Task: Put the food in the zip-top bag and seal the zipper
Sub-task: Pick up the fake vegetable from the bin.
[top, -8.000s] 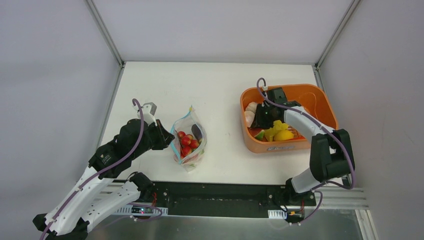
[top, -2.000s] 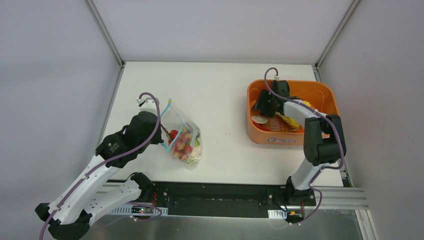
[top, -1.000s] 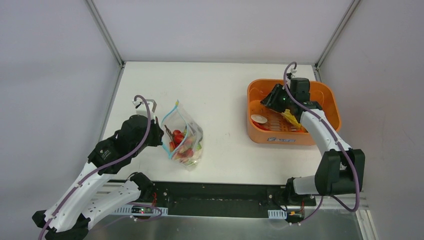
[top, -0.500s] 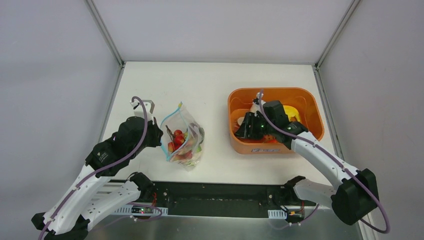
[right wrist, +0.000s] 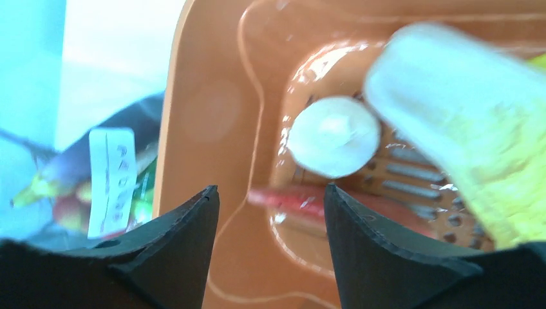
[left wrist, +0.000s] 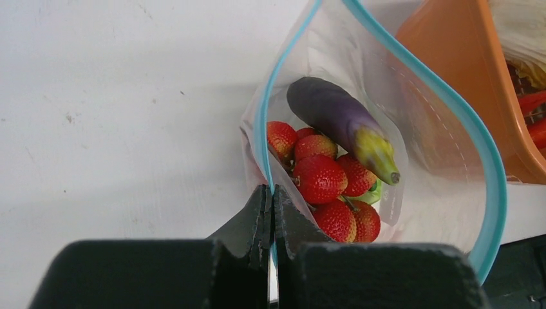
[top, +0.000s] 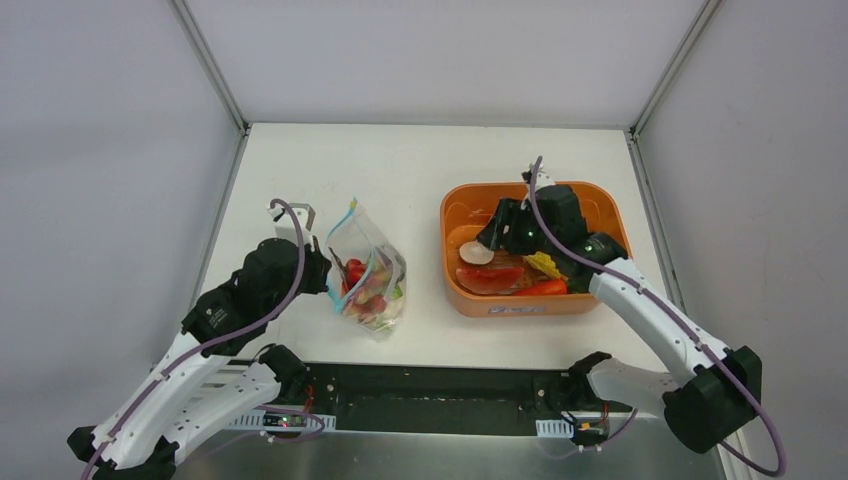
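- Nearest edge: a black base strip [top: 440, 395] carries both arm mounts. Beyond it lies a white, matte worktop [top: 420, 165], enclosed by pale walls with metal corner posts.
- Left pincer [left wrist: 272, 205]: fingers together, clamped on the near rim of the zip-top bag [top: 372, 275], right at the zipper [left wrist: 492, 193].
- The zip-top bag rests on the worktop left of centre. It is clear, crinkly film, and the zipper, a thin blue strip, stands open in a loop.
- Food in the bag: red, dimpled strawberries [left wrist: 320, 177] and a glossy purple eggplant [left wrist: 335, 116] with a yellow-green tip. A green piece beneath them is mostly hidden.
- Orange tub [top: 452, 290]: smooth plastic with rounded corners and a perforated floor. It sits near the bag's right side, apart from it.
- Right pincer [right wrist: 270, 193]: fingers apart with nothing between them, over the tub's left part.
- Tub contents: a white round piece [right wrist: 333, 136], red pieces [top: 492, 278] and a yellow piece [top: 545, 264], partly covered by the arm. A pale yellow shape close to the right wrist camera is too blurred to identify.
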Action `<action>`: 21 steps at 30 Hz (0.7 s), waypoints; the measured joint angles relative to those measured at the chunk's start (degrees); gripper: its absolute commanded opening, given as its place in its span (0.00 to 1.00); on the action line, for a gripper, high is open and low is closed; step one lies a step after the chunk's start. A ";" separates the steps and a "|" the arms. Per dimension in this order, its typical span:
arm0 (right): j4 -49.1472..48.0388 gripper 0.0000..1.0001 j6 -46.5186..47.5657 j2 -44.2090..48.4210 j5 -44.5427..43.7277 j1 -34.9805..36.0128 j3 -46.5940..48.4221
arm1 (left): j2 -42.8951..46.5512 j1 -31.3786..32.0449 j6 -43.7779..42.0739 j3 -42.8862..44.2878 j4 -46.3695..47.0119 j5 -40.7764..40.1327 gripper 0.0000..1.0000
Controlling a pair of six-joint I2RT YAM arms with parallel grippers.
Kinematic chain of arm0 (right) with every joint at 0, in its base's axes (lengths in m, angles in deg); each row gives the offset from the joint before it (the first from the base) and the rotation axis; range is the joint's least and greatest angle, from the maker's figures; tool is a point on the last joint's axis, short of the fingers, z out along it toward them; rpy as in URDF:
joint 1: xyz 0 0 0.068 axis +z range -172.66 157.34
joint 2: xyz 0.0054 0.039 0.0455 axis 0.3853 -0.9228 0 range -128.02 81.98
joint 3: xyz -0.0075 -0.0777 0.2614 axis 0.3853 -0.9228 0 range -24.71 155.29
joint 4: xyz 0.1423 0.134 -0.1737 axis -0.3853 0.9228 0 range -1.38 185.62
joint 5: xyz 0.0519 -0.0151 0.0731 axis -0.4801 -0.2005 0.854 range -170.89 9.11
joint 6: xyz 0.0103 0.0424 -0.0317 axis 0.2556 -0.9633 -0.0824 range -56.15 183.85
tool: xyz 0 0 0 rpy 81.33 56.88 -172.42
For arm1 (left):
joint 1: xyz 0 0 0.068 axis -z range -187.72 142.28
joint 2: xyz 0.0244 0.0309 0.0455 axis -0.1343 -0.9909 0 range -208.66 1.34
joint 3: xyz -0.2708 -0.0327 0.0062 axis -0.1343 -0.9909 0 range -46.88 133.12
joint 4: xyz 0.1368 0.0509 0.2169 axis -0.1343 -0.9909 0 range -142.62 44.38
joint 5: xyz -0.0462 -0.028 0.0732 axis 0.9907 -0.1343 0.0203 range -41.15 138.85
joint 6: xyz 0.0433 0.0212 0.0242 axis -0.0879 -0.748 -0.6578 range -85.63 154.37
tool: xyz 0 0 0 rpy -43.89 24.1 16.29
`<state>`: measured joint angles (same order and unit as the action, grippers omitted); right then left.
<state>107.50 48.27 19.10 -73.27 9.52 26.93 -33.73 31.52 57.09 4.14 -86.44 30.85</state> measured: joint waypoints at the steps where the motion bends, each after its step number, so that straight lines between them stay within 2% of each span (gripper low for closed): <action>1: -0.59 0.59 0.02 -0.83 -0.09 -1.75 0.70 | 0.83 0.00 -0.57 -1.25 1.16 -0.02 0.00; 7: -4.74 0.54 -0.24 -14.38 6.69 -6.75 3.13 | 2.49 0.00 -3.08 -4.94 5.90 -0.17 0.00; 9: -5.29 0.55 -0.42 -21.29 10.14 -6.78 4.42 | 2.49 0.00 -3.54 -6.12 7.37 -0.37 0.00; 12: -4.94 0.60 -0.48 -27.10 8.61 -6.60 5.07 | 2.47 0.00 -3.87 -8.13 9.14 -0.61 0.00; 17: -3.19 0.64 -1.18 -28.15 0.11 -8.61 8.26 | 2.47 0.00 -3.82 -9.31 9.94 -1.03 0.00; 21: -2.67 0.67 0.70 -27.56 2.84 -11.56 8.22 | 2.47 0.00 -3.87 -9.31 9.99 -2.45 0.00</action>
<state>104.83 48.97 -8.46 -70.43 -2.04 35.15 -31.26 31.52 53.22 -5.17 -76.45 28.41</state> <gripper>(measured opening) 0.651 0.009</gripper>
